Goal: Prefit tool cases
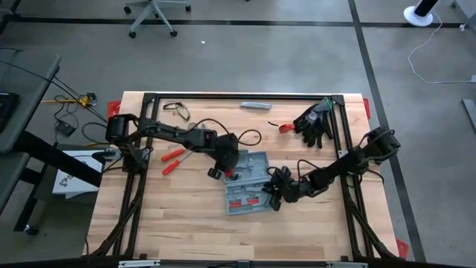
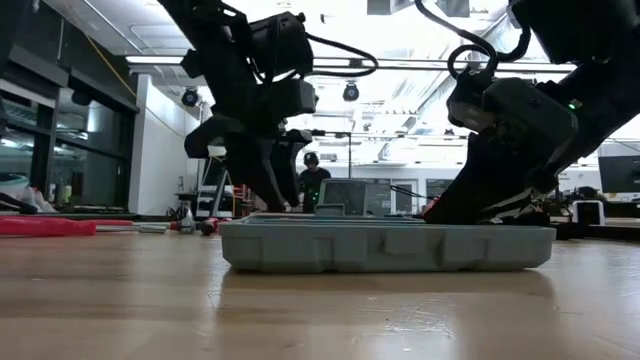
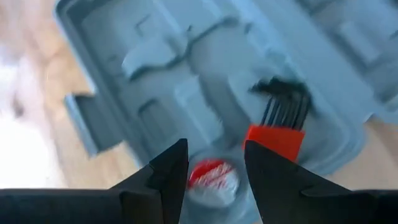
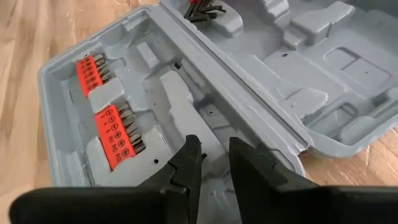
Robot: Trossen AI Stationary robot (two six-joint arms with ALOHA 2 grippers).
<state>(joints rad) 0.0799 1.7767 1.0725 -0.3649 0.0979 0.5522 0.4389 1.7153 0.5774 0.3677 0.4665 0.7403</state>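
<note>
the blue-grey tool case (image 1: pixel 248 182) lies open near the middle of the wooden table (image 1: pixel 186 231), lid flat beside the base. red bit holders (image 4: pixel 112 134) sit in one half, a red hex key set (image 3: pixel 277 137) in the other. the left gripper (image 3: pixel 214 165) hovers over the hex-key half, fingers apart, nothing held. the right gripper (image 4: pixel 214 158) rests over the bit-holder half, fingers slightly parted, empty. red-handled pliers (image 1: pixel 172 158) lie near the left arm, black gloves (image 1: pixel 316 123) at the far side.
</note>
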